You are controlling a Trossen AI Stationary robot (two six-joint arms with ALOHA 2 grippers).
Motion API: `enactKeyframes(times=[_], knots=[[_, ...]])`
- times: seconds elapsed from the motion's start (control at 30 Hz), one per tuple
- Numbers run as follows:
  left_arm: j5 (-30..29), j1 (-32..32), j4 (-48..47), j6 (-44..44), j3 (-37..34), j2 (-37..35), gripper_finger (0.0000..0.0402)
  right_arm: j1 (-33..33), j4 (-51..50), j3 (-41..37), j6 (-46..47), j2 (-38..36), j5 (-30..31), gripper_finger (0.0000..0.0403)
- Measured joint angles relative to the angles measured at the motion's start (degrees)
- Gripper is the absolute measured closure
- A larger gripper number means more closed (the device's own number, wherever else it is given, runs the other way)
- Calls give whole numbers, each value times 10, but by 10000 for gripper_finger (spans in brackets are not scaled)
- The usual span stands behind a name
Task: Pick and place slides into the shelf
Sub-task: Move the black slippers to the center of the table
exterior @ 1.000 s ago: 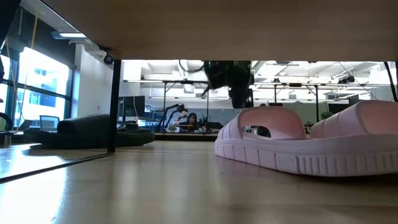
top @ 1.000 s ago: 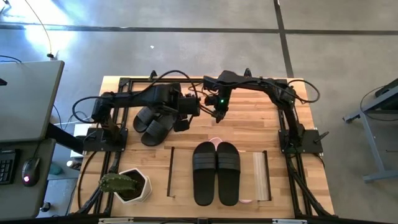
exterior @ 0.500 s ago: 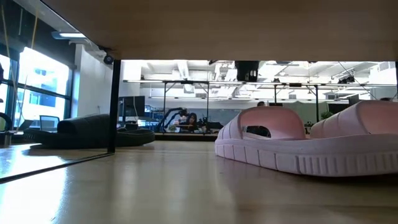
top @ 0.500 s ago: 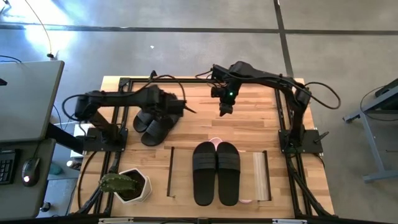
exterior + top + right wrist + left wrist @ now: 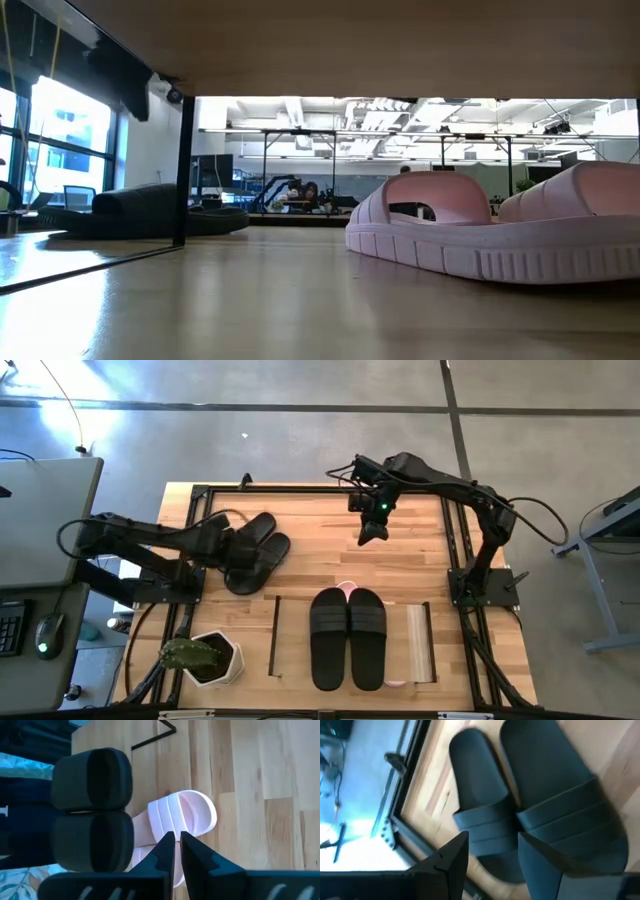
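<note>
Left gripper (image 5: 228, 547) pulled back leftward, fingers spread, empty, beside ribbed matte black slide pair (image 5: 255, 550). Right gripper (image 5: 368, 537) retreated, clenched. Low view shows pink foam slides (image 5: 490, 230), apparently under light-wood shelf (image 5: 418, 643); second black pair (image 5: 348, 637) on top.

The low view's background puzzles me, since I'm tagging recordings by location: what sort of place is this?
Probably an open-plan lab or workshop: exposed ceiling ducts and lights, workstations with a seated person beyond the table, and, from above, a bare concrete floor.
</note>
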Motion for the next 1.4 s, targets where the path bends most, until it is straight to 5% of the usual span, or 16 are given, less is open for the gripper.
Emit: enactKeyframes(times=[0.3, 0.67, 0.97, 1.1, 1.4], knots=[[12, -99, 60, -93, -145, -77, 248, 0, 7, 0, 2, -28, 1, 382], [58, -134, 94, -90, -186, -71, 248, 0, 10, 0, 5, -28, 4, 382], [51, -134, 211, -49, -186, -21, 247, 20, 26, 0, 4, -28, 5, 382], [7, -134, 206, -48, -186, 21, 247, 31, 33, 0, 6, -28, 5, 382], [18, -134, 195, -38, -185, 110, 247, 46, 31, 0, 16, -28, 5, 382]])
